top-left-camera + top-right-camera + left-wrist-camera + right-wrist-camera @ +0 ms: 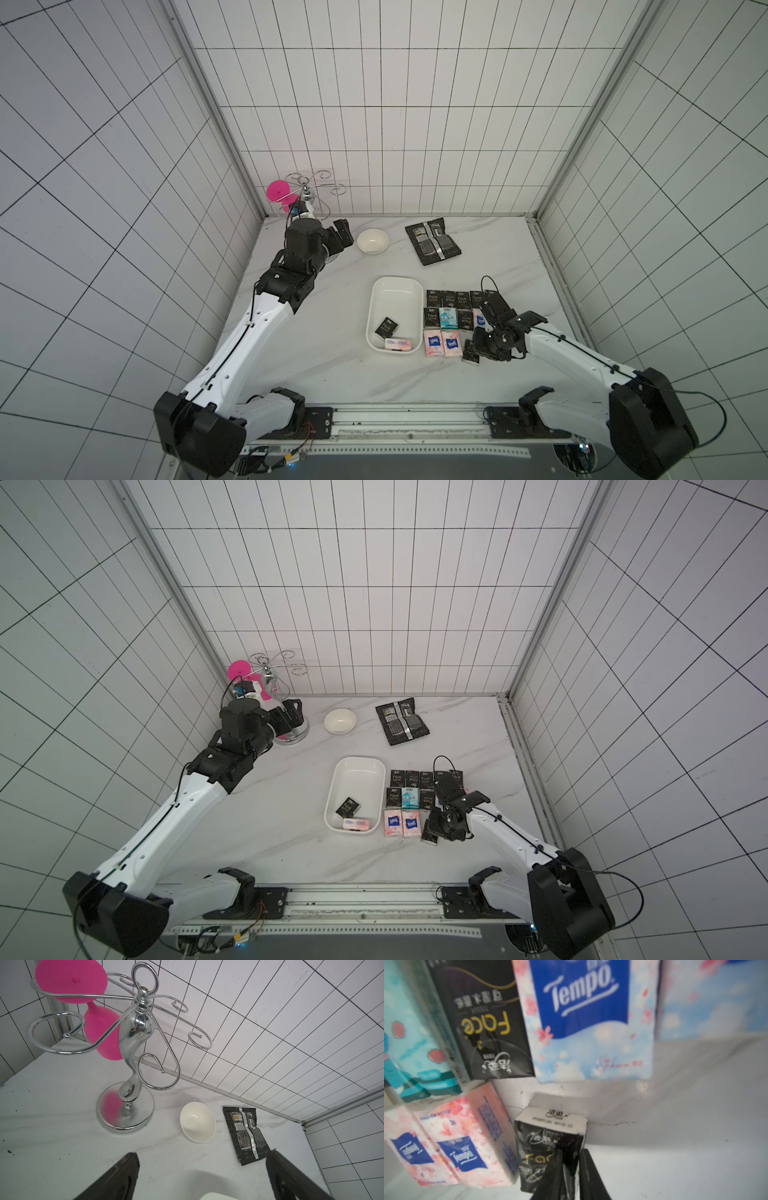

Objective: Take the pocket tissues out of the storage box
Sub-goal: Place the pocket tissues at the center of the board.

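The white storage box stands mid-table and holds a black pocket tissue packet and a pink one. To its right, several pocket tissues lie in rows on the table. At the front end of these rows my right gripper is shut on the edge of a black Face packet, which sits beside two pink packets. My left gripper hangs open and empty at the back left.
A small round white bowl and a black foil pouch lie near the back wall. A chrome glass rack with a pink glass stands in the back left corner, close to my left arm.
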